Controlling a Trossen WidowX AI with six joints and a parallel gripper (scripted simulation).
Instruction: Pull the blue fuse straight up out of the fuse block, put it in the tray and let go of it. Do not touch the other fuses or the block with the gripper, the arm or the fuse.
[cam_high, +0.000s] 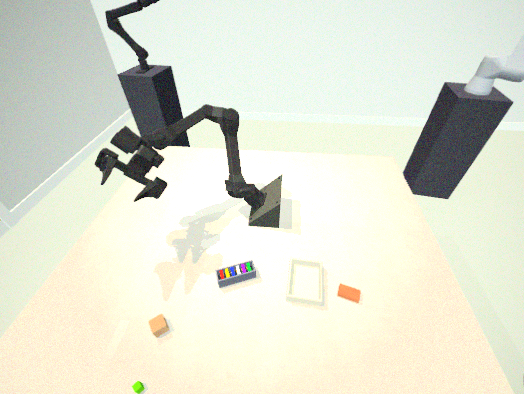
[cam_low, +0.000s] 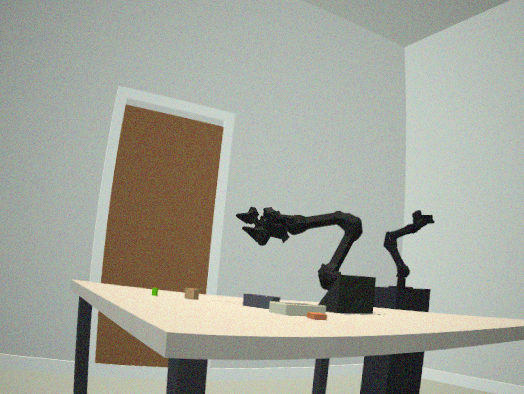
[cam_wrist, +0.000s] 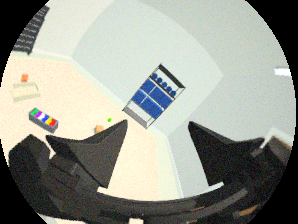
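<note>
The grey fuse block (cam_high: 236, 276) (cam_low: 261, 300) (cam_wrist: 43, 119) stands on the table with a row of coloured fuses upright in it. The blue fuse (cam_high: 228, 273) is second from the left, between a red and a yellow one. The white tray (cam_high: 305, 281) (cam_low: 295, 307) (cam_wrist: 24, 91) lies just right of the block. My gripper (cam_high: 129, 183) (cam_low: 246, 223) (cam_wrist: 158, 123) is open and empty. It hangs high above the table's far left part, well away from the block and up and to the left of it.
An orange block (cam_high: 349, 293) (cam_low: 316, 315) lies right of the tray. A tan cube (cam_high: 158, 325) (cam_low: 191, 293) and a small green cube (cam_high: 138, 386) (cam_low: 155, 291) lie toward the near left. My arm's dark base (cam_high: 267, 202) stands behind the block. Two dark pedestals (cam_high: 150, 102) (cam_high: 452, 140) stand beyond the table.
</note>
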